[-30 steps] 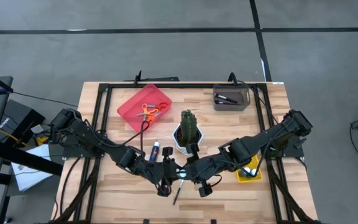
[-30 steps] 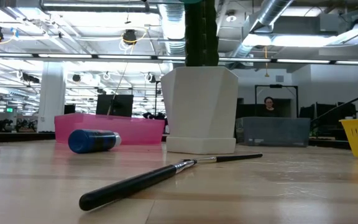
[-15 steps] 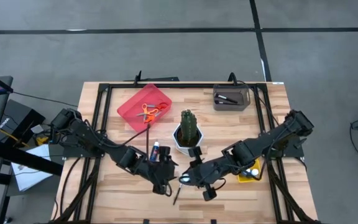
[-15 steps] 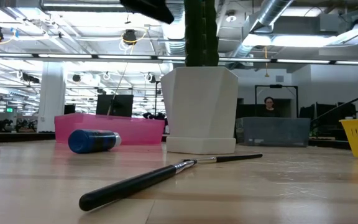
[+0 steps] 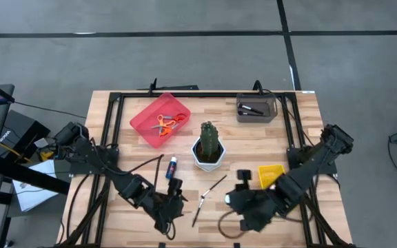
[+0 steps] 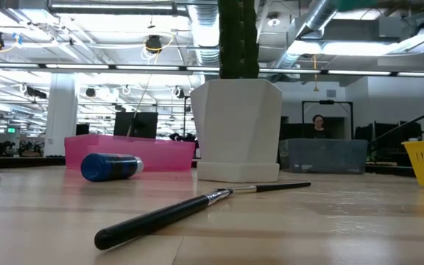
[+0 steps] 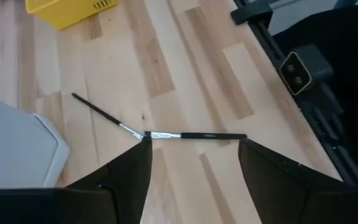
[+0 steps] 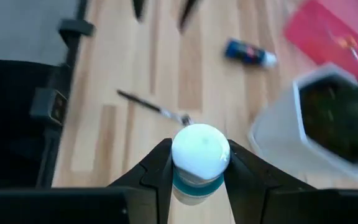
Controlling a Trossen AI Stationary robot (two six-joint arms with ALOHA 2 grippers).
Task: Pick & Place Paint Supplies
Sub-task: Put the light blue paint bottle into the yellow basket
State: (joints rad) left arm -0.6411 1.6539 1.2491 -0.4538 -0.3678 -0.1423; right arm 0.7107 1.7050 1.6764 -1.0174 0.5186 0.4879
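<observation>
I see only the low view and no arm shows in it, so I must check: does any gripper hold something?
Observer: Yes. The right gripper is shut on a small bottle with a white top and a teal band.
Operator: And the left one?
Observer: The left gripper is open and empty; a brush lies ahead of it.
Operator: Is the pink tray empty?
Observer: No. Orange-handled scissors lie inside the pink tray.
</observation>
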